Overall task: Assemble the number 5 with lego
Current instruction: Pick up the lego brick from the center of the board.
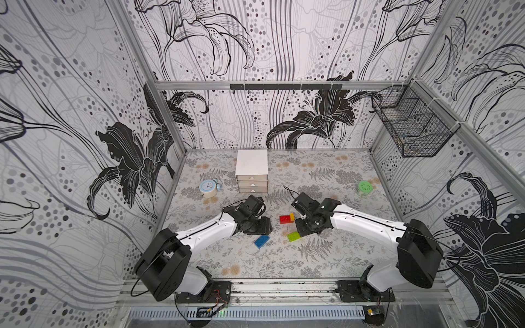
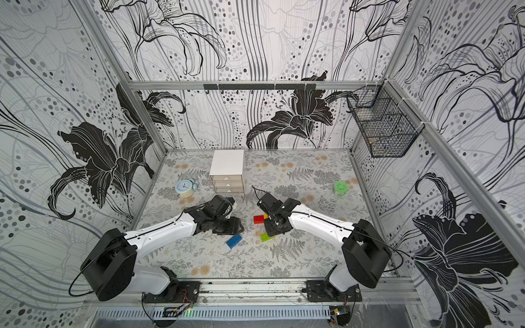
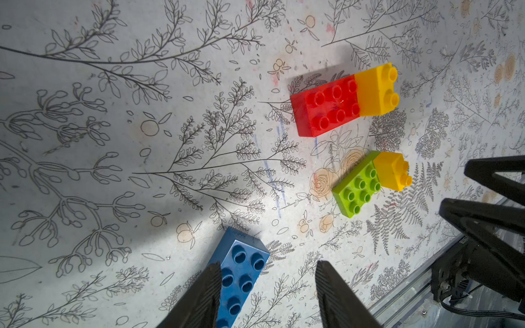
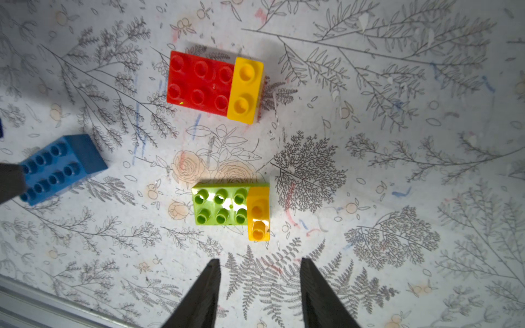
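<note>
my left tool (image 3: 267, 265) is released, fingers spread. the blue brick (image 3: 241, 272) lies flat on the table (image 3: 113, 170) in the gap, close by one finger and well clear of the other. my right tool (image 4: 260, 260) is released too, nothing between its fingers, hovering near the green brick (image 4: 220, 207). a yellow brick (image 4: 258, 215) sits askew on that green brick's end. the red brick (image 4: 199, 82) lies apart, a second yellow brick (image 4: 245, 89) stacked on one end. three lego groups, none touching.

The blue brick (image 3: 244, 264) runs off the edge, partly behind a finger (image 3: 199, 301) of the left claw (image 3: 268, 264).
</note>
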`<move>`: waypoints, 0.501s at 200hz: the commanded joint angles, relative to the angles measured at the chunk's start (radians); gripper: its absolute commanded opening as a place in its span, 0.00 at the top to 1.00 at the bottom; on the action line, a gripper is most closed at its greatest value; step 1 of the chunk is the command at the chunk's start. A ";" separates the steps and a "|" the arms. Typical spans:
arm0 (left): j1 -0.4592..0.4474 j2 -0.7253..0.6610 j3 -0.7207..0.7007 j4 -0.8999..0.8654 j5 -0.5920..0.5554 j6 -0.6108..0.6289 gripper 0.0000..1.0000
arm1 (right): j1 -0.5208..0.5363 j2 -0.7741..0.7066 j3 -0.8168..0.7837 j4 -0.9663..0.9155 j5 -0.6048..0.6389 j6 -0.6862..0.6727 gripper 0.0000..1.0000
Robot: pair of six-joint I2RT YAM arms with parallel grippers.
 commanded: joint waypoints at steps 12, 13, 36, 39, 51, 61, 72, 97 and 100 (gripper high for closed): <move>-0.013 0.031 0.022 -0.007 -0.014 0.024 0.42 | -0.007 -0.051 -0.036 0.017 0.007 0.027 0.49; -0.013 0.032 0.022 -0.006 -0.014 0.024 0.42 | -0.007 -0.052 -0.037 0.018 0.007 0.027 0.49; -0.018 0.051 0.022 -0.004 -0.014 0.021 0.41 | -0.016 -0.080 -0.055 0.027 0.002 0.030 0.47; -0.020 0.052 0.022 -0.003 -0.014 0.020 0.41 | -0.018 -0.082 -0.057 0.028 0.001 0.031 0.47; -0.023 0.055 0.022 -0.003 -0.016 0.020 0.41 | -0.020 -0.096 -0.066 0.036 -0.008 0.029 0.46; -0.025 0.059 0.023 -0.005 -0.020 0.021 0.41 | -0.021 -0.109 -0.077 0.047 -0.023 0.022 0.46; -0.027 0.060 0.025 -0.011 -0.026 0.023 0.41 | -0.021 -0.130 -0.092 0.069 -0.052 0.009 0.46; -0.032 0.063 0.028 -0.028 -0.035 0.031 0.41 | -0.021 -0.208 -0.152 0.146 -0.131 -0.028 0.45; -0.034 0.063 0.029 -0.030 -0.036 0.032 0.40 | -0.021 -0.217 -0.160 0.156 -0.144 -0.032 0.46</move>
